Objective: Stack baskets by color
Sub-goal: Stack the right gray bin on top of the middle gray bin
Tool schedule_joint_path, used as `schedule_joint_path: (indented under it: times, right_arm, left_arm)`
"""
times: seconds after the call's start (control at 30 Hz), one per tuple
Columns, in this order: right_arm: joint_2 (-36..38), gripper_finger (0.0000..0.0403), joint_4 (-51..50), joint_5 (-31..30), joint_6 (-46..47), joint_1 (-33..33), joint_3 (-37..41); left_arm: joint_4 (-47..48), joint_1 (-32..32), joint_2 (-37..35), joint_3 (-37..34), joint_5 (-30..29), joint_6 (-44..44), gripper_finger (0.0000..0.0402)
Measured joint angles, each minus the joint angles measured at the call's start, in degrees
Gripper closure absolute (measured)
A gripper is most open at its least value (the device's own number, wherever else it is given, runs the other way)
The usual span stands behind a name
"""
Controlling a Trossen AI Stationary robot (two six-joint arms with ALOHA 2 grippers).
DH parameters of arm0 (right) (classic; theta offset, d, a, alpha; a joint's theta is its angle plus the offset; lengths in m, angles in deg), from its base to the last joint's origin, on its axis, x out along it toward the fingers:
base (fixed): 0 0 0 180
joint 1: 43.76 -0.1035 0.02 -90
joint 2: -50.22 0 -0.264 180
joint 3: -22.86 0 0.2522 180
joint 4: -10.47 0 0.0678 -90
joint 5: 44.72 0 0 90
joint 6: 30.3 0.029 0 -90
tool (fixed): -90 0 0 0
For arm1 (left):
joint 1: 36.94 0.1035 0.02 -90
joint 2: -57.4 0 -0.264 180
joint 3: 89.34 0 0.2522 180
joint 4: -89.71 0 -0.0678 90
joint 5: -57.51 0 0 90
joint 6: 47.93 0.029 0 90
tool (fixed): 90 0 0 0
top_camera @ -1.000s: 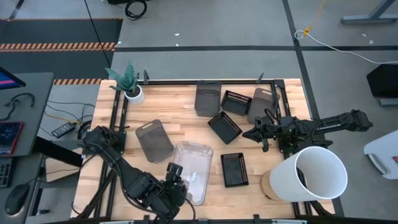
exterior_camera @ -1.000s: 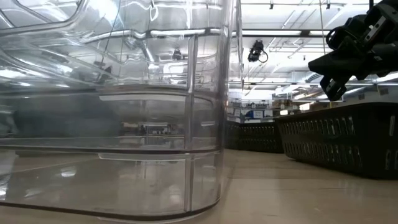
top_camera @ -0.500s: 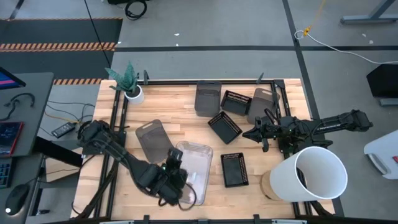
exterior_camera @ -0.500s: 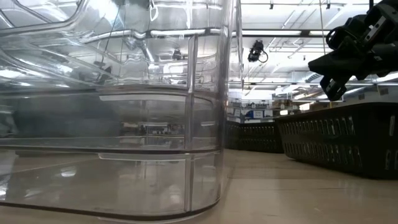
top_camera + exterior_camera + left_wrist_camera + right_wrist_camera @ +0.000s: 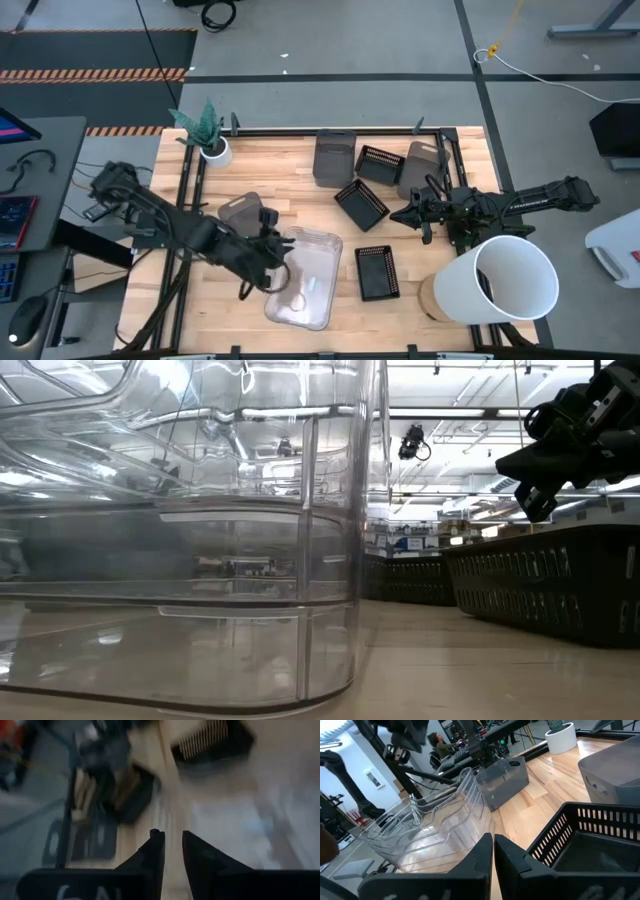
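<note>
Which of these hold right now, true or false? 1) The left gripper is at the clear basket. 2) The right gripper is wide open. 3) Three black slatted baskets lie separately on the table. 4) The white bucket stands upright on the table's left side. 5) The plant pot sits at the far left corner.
1) True: the left gripper is at the left edge of the clear basket.
2) False: the right gripper is shut and holds nothing.
3) True: black baskets at and, none stacked.
4) False: the white bucket stands upright at the right front corner.
5) True: the plant pot is there.
</note>
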Motion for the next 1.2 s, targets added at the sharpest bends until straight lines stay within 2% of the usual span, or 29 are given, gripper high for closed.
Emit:
schedule_joint_path:
  times: [0.2, 0.33, 0.63, 0.8, 0.97, 1.2]
  right_arm:
    - [-0.01, 0.038, -0.02, 0.0, 0.0, 0.0, 0.0]
    - [0.0, 0.038, -0.01, 0.0, 0.0, 0.0, 0.0]
    - [0.01, 0.038, -0.01, 0.0, 0.0, 0.0, 0.0]
    - [-0.02, 0.038, 0.76, -0.02, 0.28, 0.0, 0.0]
    - [0.01, 0.038, 5.01, -0.01, 0.38, 0.0, 0.0]
    - [-0.01, 0.038, 5.55, -0.02, 0.39, 0.0, 0.0]
  left_arm:
    - [-31.95, 3.53, -6.53, -14.92, 0.24, 17.84, 0.0342]
    - [-41.08, 6.64, -10.6, -21.72, 3.32, 21.85, 0.0351]
    - [-43.99, 13.92, -21.46, -31.54, 14.01, 19.08, 0.0383]
    - [-45.07, 16.07, -26.7, -35.32, 14.72, 18.42, 0.0397]
    - [-44.45, 16.06, -31.96, -37.85, 16.12, 17.62, 0.0392]
    - [-38.13, 15.09, -38.53, -38.69, 16.86, 12.8, 0.0397]
